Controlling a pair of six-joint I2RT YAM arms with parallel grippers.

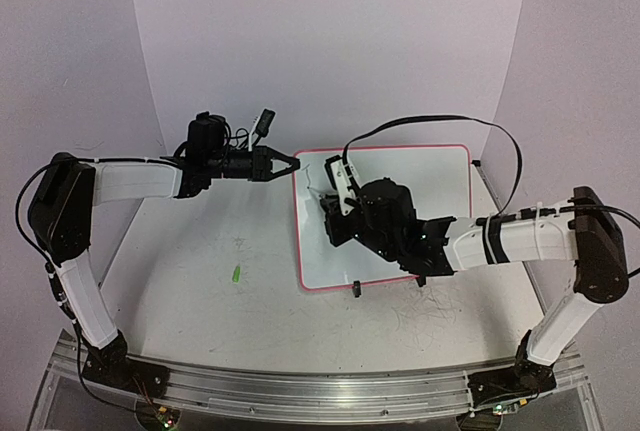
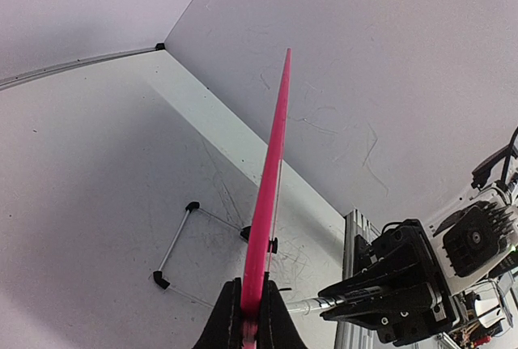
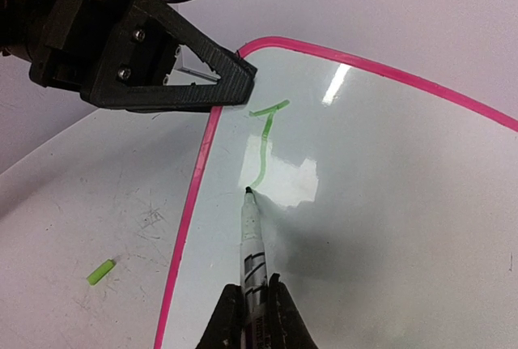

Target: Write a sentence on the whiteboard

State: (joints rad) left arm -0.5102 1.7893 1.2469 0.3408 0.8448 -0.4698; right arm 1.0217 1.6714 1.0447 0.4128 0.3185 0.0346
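Whiteboard (image 1: 430, 186) on the surface (image 1: 200, 251), right of centre. Left jaws clamped on its pink rim (image 3: 190, 203) at the far-left corner. Right jaws closed on a marker (image 3: 252, 244), its tip touching the board just below the sentence (image 3: 264, 142), which is one green hooked stroke with a short bar. Small green piece (image 3: 100, 271) on the surface left of the board.

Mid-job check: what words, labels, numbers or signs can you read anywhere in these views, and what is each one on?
"J": one green letter, roughly drawn, on the whiteboard near its far left corner; no other writing shows on it.
Marker: dark bands only, no readable print.
Table: grey scribbles, not words.
No brand, number or sign is legible elsewhere.
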